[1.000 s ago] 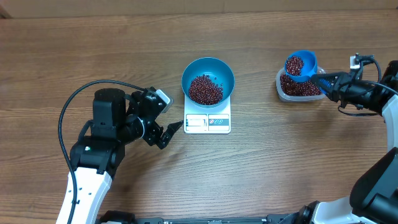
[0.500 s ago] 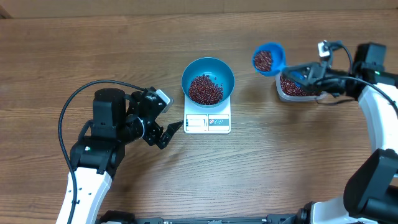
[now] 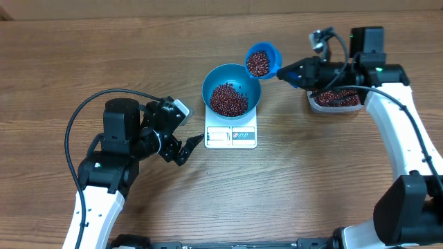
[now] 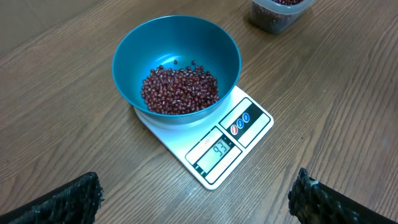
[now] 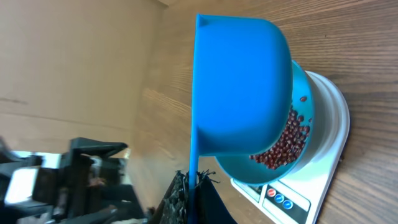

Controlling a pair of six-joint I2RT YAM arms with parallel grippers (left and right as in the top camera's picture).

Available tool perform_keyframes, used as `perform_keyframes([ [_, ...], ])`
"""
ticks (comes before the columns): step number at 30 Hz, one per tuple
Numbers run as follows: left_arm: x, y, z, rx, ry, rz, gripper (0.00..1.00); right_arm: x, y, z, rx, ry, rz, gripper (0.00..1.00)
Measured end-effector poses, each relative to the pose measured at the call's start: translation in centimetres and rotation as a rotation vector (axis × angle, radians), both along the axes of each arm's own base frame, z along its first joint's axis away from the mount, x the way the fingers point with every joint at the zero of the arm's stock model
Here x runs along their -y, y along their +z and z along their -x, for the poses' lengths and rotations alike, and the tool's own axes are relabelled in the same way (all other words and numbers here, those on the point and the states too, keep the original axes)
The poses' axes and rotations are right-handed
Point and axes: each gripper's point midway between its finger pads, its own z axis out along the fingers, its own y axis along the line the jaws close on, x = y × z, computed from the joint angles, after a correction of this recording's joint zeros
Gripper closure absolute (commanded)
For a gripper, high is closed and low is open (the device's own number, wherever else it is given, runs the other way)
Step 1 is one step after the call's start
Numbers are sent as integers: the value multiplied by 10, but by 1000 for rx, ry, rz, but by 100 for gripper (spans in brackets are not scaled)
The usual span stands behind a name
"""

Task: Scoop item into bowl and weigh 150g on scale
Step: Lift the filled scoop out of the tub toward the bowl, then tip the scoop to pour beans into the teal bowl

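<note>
Beans (image 3: 228,99) lie in a loose maroon heap in the teal bowl (image 3: 242,75), which sits on the back half of the scale (image 3: 231,136) and overhangs it on both sides. More beans fill the blue scoop (image 3: 276,61), held level just behind and right of the scale, its edge meeting the bowl's far right rim in the overhead view. The right gripper (image 3: 294,71) is clamped on the scoop's handle. The left gripper (image 4: 196,196) hovers just left of the scale's front corner, fingers spread wide with nothing between them.

Bare wood of the table (image 3: 311,180) lies open in front of the scale and to its right. Behind the scale, the table's far edge runs close to the scoop. A black cable (image 3: 83,111) loops well left of the scale.

The clear tub (image 3: 313,102), right of the scale, is partly covered by the right arm in the overhead view and cut off at the top of the left wrist view. The scale's display seems to read 93, though the digits are small. From the right wrist, the scoop's underside hides much of the bowl, and how high it hangs above the rim cannot be told.

A second ago the scoop was over the tub; it has since crossed to the bowl. The left arm and the heap in the bowl look unchanged.
</note>
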Motion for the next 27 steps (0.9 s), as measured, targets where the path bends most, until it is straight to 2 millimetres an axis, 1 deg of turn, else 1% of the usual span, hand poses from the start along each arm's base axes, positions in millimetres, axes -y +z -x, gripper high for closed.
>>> perform_keyframes([
  [11,0,0,0,0,0,0,1,-33,-21,1,33,9,169,96],
  [27,0,0,0,0,0,0,1,-66,-48,8,114,4,439,96],
])
